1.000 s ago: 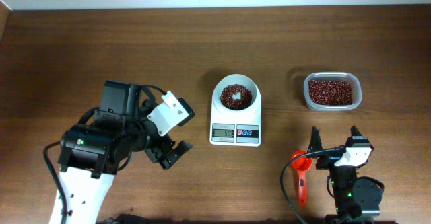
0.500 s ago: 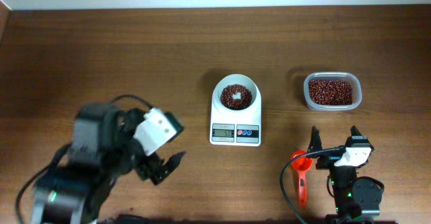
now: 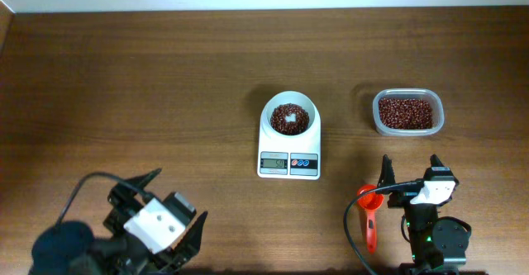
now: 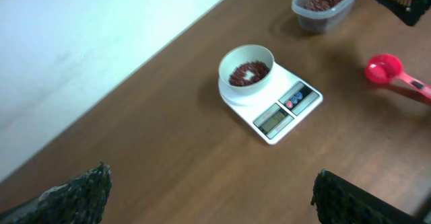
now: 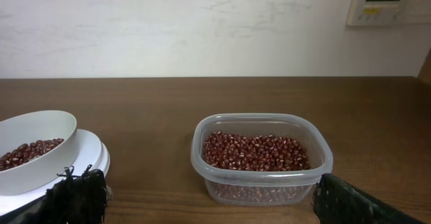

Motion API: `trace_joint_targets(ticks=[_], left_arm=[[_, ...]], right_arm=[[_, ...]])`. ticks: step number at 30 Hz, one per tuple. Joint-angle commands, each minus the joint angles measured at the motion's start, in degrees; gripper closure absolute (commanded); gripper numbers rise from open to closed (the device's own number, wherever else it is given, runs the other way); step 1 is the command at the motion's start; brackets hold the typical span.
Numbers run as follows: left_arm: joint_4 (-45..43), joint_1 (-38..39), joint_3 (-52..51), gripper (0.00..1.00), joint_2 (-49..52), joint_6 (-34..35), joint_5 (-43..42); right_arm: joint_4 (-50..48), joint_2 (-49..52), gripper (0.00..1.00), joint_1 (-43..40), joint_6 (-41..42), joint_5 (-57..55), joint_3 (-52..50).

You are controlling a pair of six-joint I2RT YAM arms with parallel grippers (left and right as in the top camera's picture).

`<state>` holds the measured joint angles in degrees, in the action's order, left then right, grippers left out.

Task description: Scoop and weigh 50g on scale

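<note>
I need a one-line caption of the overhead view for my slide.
Beans rest in the scale bowl; orange scoop lies beside the right arm, tub beyond, both arms' jaws open.

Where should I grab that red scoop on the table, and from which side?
Take the scoop by its handle, from straight above, jaws across the narrow width. It lies flat with the cup at the far end, so the slim handle probably pinches easiest.
</note>
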<state>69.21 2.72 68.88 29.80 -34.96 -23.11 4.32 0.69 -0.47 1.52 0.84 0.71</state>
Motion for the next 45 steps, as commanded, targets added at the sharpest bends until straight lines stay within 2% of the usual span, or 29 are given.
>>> trace_joint_targets(ticks=[1,4,7,9,12,17,19,25,26,34,42,45], left_arm=[[-1.0,-0.5,-6.9,0.01,-7.6,-0.9,-1.5],[-10.6,-0.5,-19.6,0.01,-16.7,1.4,-5.2],[-26.1,-0.5,-31.4,0.01,-24.4,11.4,-4.9],[-34.2,-0.8,-37.8,0.01,-27.0,18.5,-1.2],[-38.0,-1.8,-43.3,0.01,-29.6,25.9,7.5],[-44.1,-2.2,-48.0,0.01,-29.5,26.8,15.7],[-46.9,-3.3,-51.5,0.01,-29.5,26.8,15.6],[-62.8,-3.7,-64.1,0.01,-29.5,29.8,15.8],[-65.0,-3.7,-66.2,0.01,-29.5,32.2,17.8],[-65.5,-3.6,-68.4,0.01,-29.5,33.0,24.5],[-64.5,-2.8,-68.4,0.01,-29.5,33.1,24.4],[-65.1,-2.8,-68.4,0.01,-29.5,35.9,27.1]], right_arm=[[0.3,-0.4,0.01,0.4,0.2,-0.7,-0.4],[0.3,-0.4,0.01,0.4,0.2,-0.7,-0.4],[0.3,-0.4,0.01,0.4,0.2,-0.7,-0.4],[0.3,-0.4,0.01,0.4,0.2,-0.7,-0.4],[0.3,-0.4,0.01,0.4,0.2,-0.7,-0.4],[0.3,-0.4,0.01,0.4,0.2,-0.7,-0.4],[0.3,-0.4,0.01,0.4,0.2,-0.7,-0.4],[0.3,-0.4,0.01,0.4,0.2,-0.7,-0.4],[0.3,-0.4,0.01,0.4,0.2,-0.7,-0.4],[0.3,-0.4,0.01,0.4,0.2,-0.7,-0.4],[0.3,-0.4,0.01,0.4,0.2,-0.7,-0.4],[0.3,-0.4,0.01,0.4,0.2,-0.7,-0.4]])
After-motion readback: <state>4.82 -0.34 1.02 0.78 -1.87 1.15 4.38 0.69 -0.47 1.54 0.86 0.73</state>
